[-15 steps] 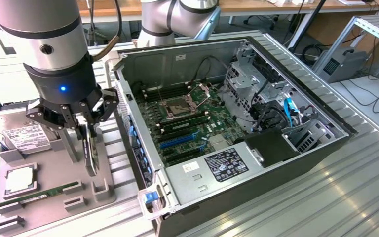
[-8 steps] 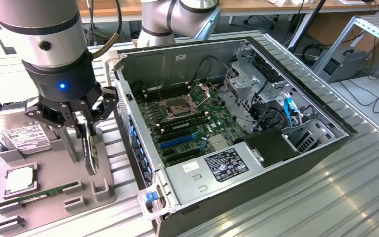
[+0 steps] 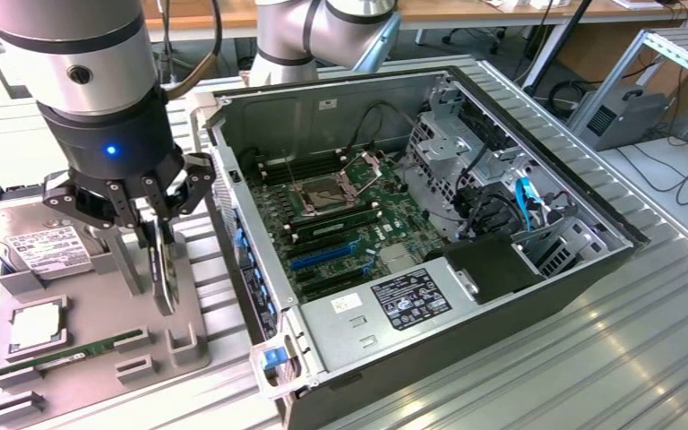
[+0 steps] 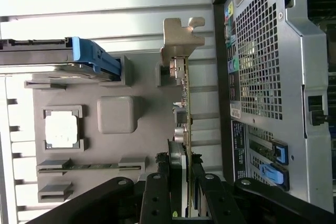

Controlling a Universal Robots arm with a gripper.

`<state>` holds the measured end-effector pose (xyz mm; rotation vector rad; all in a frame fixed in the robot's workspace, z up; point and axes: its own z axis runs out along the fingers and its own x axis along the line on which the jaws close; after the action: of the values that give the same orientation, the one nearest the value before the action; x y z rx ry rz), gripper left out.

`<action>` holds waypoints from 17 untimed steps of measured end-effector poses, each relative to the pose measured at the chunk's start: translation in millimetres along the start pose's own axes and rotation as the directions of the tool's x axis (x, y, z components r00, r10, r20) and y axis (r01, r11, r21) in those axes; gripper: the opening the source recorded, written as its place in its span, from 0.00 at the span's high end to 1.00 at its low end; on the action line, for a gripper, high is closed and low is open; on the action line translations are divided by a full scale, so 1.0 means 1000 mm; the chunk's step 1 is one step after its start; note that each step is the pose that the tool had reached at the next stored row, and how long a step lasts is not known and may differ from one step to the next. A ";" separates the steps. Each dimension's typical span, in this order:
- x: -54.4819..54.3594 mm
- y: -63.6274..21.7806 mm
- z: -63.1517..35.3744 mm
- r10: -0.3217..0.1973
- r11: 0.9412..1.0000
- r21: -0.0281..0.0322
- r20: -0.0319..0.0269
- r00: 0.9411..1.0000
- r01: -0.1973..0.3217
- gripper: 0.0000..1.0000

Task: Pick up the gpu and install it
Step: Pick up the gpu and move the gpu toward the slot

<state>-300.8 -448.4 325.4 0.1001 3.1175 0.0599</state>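
End effector clamps thin dark beige-bracketed gpu card over grey plastic tray beneath; adjacent open metal computer case still lacks it.

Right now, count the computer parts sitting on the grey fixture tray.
3 on the tray: hard drive at the exterior view's left, processor and RAM stick nearer the camera; the gpu hangs above the tray between the jaws. The arm may hide others.

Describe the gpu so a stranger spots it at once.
Find the open PC case; a grey tray sits beside it, on the exterior view's left. The gpu hangs above the tray, clamped in the gripper. Unlike the hard drive, CPU and RAM stick, it hangs in the air, with a beige bracket.
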 end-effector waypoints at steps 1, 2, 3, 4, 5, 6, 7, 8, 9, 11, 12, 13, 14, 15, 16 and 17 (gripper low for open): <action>0.000 0.0000 -0.0006 0.000 1.000 0.000 0.000 1.000 0.000 0.73; 0.000 0.0001 -0.0019 0.000 1.000 0.000 0.000 1.000 0.000 0.73; 0.000 0.0002 -0.0030 0.000 1.000 0.000 0.000 1.000 0.000 0.73; 0.000 0.0003 -0.0040 0.000 1.000 0.000 0.000 1.000 0.000 0.73; -0.001 0.0004 -0.0050 0.000 1.000 0.000 0.000 1.000 0.000 0.73; -0.001 0.0004 -0.0062 0.000 1.000 0.000 0.000 1.000 0.000 0.73; -0.001 0.0004 -0.0070 0.000 1.000 0.000 0.000 1.000 0.000 0.73; -0.001 0.0005 -0.0079 0.000 1.000 0.000 0.000 1.000 0.000 0.73; -0.001 0.0005 -0.0088 0.000 1.000 0.000 0.000 1.000 0.000 0.73; -0.001 0.0006 -0.0105 0.000 1.000 0.000 0.000 1.000 0.000 0.73; -0.001 0.0006 -0.0114 0.000 1.000 0.000 0.000 1.000 0.000 0.73; -0.001 0.0007 -0.0122 0.000 1.000 0.000 0.000 1.000 0.000 0.73; -0.001 0.0007 -0.0131 0.000 1.000 0.000 0.000 1.000 0.000 0.73; -0.001 0.0007 -0.0143 0.000 1.000 0.000 0.000 1.000 0.000 0.73; -0.001 0.0008 -0.0150 0.000 1.000 0.000 0.000 1.000 0.000 0.73; -0.001 0.0008 -0.0157 0.000 1.000 0.000 0.000 1.000 0.000 0.73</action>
<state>-300.2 -448.3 341.2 0.1001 3.1175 0.0599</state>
